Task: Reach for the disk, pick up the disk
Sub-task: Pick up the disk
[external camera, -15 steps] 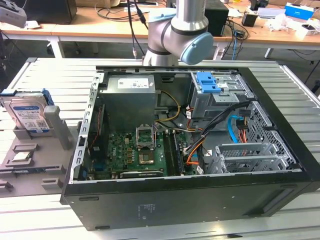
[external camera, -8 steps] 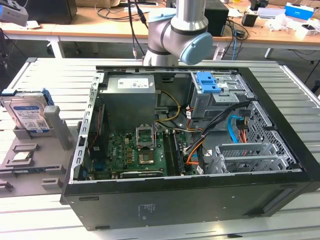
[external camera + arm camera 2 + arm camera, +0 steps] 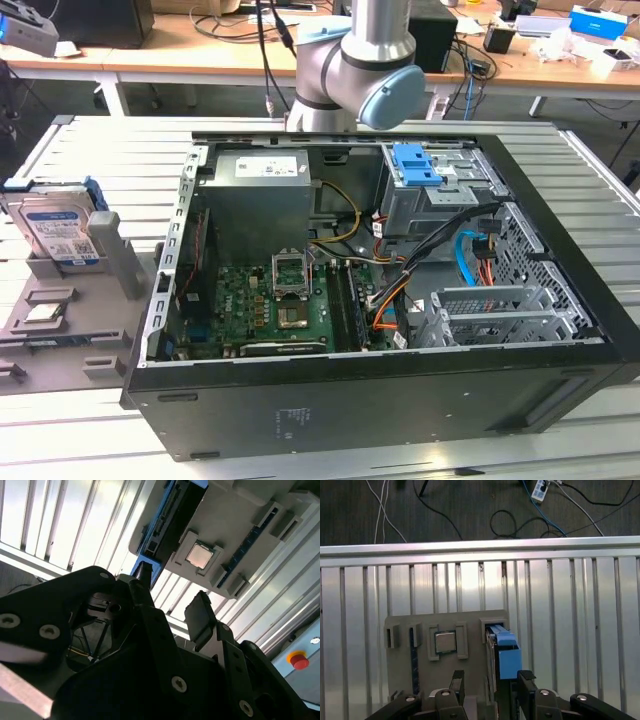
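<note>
Finds the disk (image 3: 55, 228) on edge in the grey holder tray (image 3: 110, 345) at the exterior view's left, untouched; gripper (image 3: 491, 676) fingers (image 3: 525, 680) spread, pinching nothing, flanking it in the first wrist view. Looks like the reach step; calls for keeping the thin body between the fingers before closing. Counts one disk, one CPU chip (image 3: 445, 642), one tray, one open PC case (image 3: 400, 400), two fingers.

Slatted metal table (image 3: 80, 150) spanned scene under even light. Wooden desks (image 3: 180, 58) stood along far side, strewn with desk cables (image 3: 225, 22); boxes (image 3: 598, 22) sat at exterior view's right. Dark floor (image 3: 470, 515) past table edge carried floor cables (image 3: 515, 522) and power strip (image 3: 540, 489).
</note>
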